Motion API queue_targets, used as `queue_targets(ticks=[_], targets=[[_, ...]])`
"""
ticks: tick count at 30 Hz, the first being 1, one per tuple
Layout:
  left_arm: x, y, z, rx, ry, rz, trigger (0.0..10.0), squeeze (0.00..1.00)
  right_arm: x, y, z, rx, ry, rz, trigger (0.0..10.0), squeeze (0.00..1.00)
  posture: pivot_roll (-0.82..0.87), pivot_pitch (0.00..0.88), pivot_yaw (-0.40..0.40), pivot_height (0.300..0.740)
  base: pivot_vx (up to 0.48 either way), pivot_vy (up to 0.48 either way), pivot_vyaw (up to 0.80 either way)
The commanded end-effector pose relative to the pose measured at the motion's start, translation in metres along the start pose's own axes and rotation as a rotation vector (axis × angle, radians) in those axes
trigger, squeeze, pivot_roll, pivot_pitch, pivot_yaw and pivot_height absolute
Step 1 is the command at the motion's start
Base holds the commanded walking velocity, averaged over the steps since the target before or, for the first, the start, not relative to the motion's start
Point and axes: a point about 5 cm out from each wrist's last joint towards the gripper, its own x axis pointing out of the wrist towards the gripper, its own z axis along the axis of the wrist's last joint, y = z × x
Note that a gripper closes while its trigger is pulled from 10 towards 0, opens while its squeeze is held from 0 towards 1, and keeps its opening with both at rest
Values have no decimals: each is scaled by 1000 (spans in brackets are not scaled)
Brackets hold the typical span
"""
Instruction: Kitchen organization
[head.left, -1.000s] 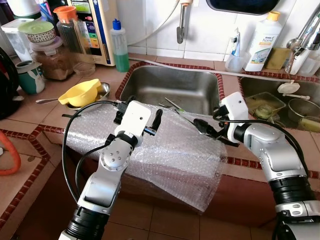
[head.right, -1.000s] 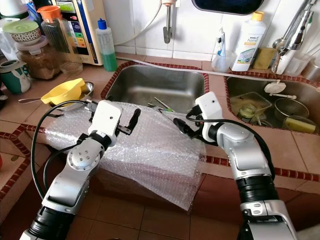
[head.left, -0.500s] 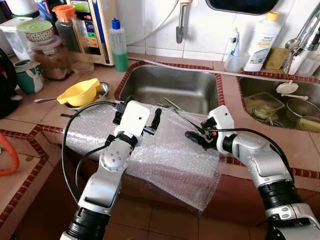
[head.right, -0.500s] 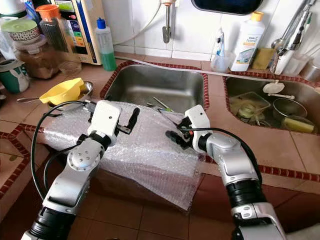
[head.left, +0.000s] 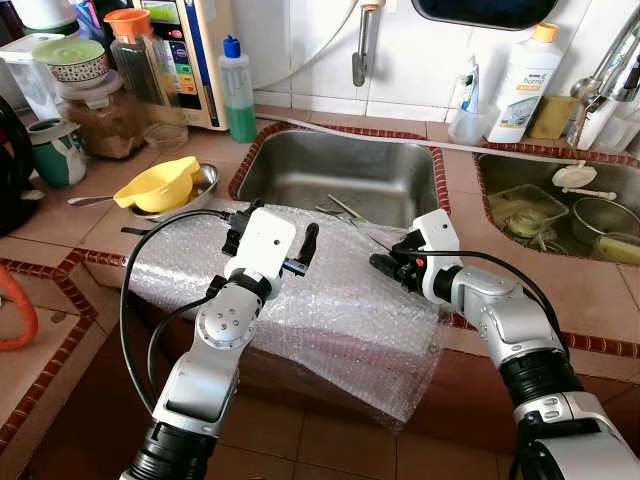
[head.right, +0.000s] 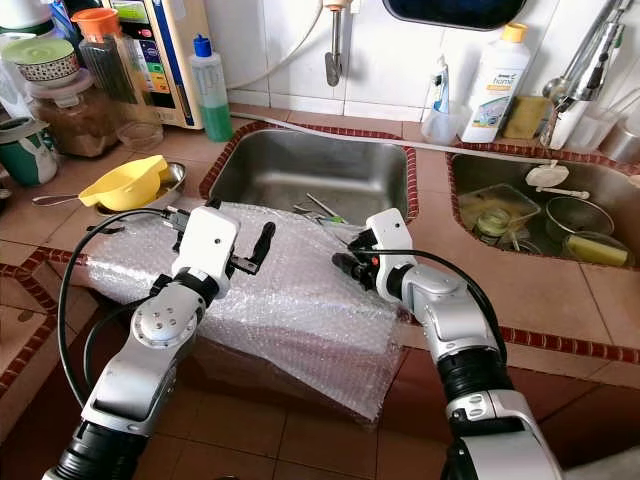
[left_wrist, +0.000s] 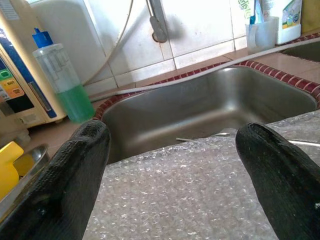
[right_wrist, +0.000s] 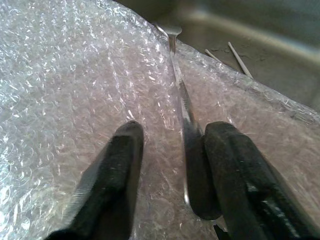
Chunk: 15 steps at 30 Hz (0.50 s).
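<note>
**Right wrist view: utensil not yet gripped**

Right gripper fingers spread, straddling a slim metal utensil lying on the clear bubble-wrap sheet draped over the counter edge by the steel sink. Left gripper spread, empty, over the wrap. Judgement: early stage; more cutlery remains in the sink.

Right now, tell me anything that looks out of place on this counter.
A sheet of bubble wrap is draped over the counter's front edge by the sink, one corner hanging toward the floor. A spoon lies on it between the open right gripper's fingers, its tip jutting over the sink. The left gripper hovers open above the wrap.
</note>
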Motion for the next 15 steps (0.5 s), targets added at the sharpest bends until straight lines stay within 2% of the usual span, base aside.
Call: queue_targets(ticks=[1, 4, 15], targets=[[-1, 1, 5, 5, -12, -4, 10000, 0, 2, -1, 4, 5, -13, -2, 235, 0, 55, 23, -1, 740, 0, 0, 0], [-3, 2, 4, 8, -7, -11, 10000, 0, 1, -4, 1, 38, -12, -16, 0, 0, 55, 28, 4, 740, 0, 0, 0], [-2, 2, 4, 9, -4, -15, 10000, 0, 1, -10, 2, 49, -21, -44, 0, 0, 57, 28, 7, 740, 0, 0, 0]])
